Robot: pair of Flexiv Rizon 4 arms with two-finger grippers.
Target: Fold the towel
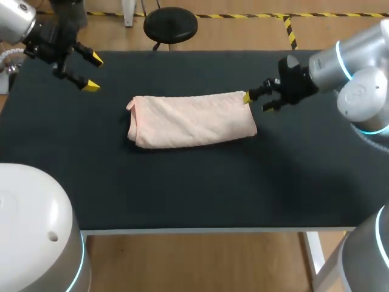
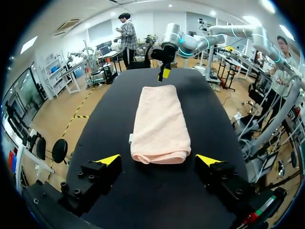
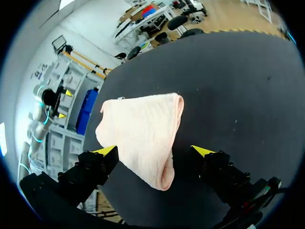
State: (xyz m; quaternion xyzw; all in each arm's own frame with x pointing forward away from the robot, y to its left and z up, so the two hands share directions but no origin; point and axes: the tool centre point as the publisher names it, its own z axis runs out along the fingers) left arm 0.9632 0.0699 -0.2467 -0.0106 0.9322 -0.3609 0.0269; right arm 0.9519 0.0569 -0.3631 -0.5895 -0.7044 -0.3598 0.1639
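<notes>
Your towel (image 1: pixel 191 120) sits folded on the bench (image 1: pixel 182 194); left hand (image 1: pixel 94 73) wide open, right hand (image 1: pixel 256 102) wide at its end.

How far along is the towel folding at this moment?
Done: the towel already lies on the table as a compact, layered bundle with rounded folded edges. In hand: nothing is gripped. The right gripper sits open at the towel's end, and the left gripper is open, off to the side. Left: at most a final fold or tidy.
</notes>
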